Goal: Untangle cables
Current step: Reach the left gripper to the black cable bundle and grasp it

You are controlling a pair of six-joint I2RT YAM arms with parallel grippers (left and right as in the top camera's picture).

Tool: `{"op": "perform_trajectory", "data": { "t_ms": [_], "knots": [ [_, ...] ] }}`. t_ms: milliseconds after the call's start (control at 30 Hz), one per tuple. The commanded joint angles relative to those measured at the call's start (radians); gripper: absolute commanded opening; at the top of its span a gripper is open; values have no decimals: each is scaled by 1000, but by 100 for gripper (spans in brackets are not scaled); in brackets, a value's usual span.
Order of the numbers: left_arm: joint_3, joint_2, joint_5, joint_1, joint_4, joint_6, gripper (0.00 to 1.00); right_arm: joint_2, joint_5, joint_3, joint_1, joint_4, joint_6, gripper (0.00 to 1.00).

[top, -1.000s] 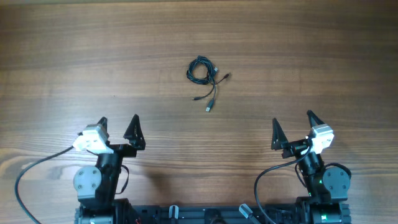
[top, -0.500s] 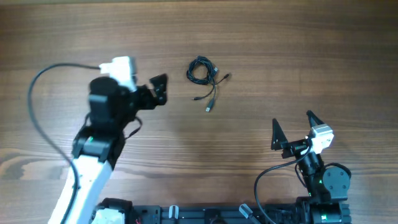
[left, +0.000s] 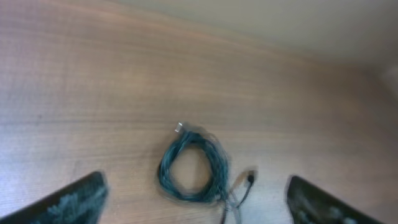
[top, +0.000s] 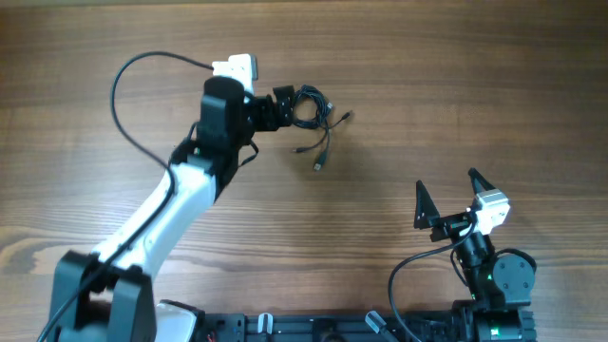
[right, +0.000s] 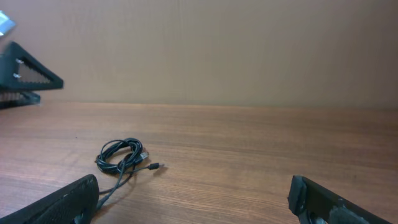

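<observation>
1. Overhead: the left arm (top: 180, 185) is stretched out over the desk (top: 494, 76). The left gripper (top: 285, 106) sits right at the left edge of the cables (top: 309, 106); I can't tell if it touches them. The cables are one small black coil on the far middle of the desk, with loose tails and plug tips trailing toward the near side. The right gripper (top: 446, 182) is by the near right edge, well apart from the cables, with its jaws spread and nothing in them.
2. Left wrist (blurry): the left gripper (left: 196, 183) has its jaws wide apart, and its fingers (left: 68, 202) show at the bottom corners. The cables (left: 166, 169) lie flat on the desk between them, unclamped.
3. Right wrist: the right gripper (right: 193, 190) has its jaws wide apart and empty. The cables (right: 121, 155) lie on the desk ahead and to the left. The coil is bunched, with a plug tip poking out to its right.
</observation>
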Motion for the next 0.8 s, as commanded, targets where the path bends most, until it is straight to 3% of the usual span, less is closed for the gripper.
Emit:
{"op": "perform_trajectory", "data": {
  "t_ms": [0, 67, 300, 533, 567, 633, 767],
  "knots": [
    [222, 138, -32, -6, -135, 37, 87, -8, 10, -1, 2, 5, 6, 100],
    [292, 226, -32, -11, -169, 41, 82, -8, 10, -1, 2, 5, 6, 100],
    [301, 390, -32, -62, -111, 249, 70, -8, 10, -1, 2, 5, 6, 100],
    [301, 544, -33, -95, -115, 245, 57, -8, 10, -1, 2, 4, 6, 100],
    [301, 558, -51, -95, -122, 211, 53, -8, 10, -1, 2, 5, 6, 100],
    [301, 568, -97, -95, -135, 145, 34, -8, 10, -1, 2, 5, 6, 100],
    [300, 568, -111, -95, -187, 114, 4, -8, 10, -1, 2, 5, 6, 100]
  ]
}}
